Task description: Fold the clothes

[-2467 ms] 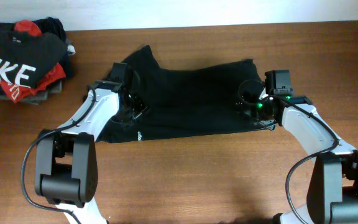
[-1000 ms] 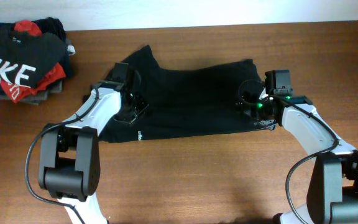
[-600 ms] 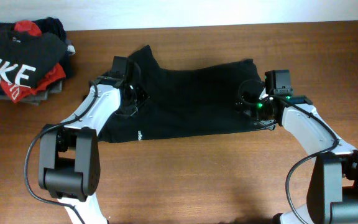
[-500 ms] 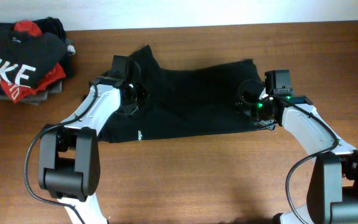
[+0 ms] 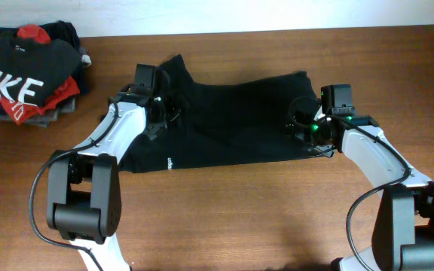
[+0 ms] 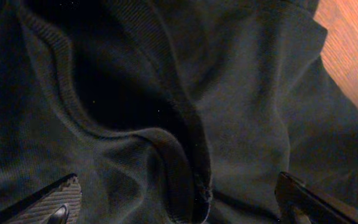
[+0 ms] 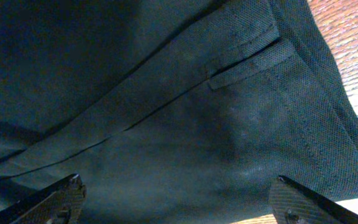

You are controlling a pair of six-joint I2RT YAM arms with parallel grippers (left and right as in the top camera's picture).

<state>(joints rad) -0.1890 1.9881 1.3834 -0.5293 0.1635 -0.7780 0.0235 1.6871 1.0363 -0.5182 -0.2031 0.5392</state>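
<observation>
Two grippers hang over one black T-shirt (image 5: 232,120), which lies in a long rumpled band across the middle of the wooden table (image 5: 262,218), nearer its far edge. The left gripper (image 5: 164,113) is above the shirt's left end by the ribbed collar, its fingers (image 6: 48,202) spread wide, gripping nothing. The right gripper (image 5: 301,124) is over the right end by the hem, jaws equally wide and empty. A pile of garments (image 5: 25,71), topped by a black NIKE shirt, sits at the far left corner.
</observation>
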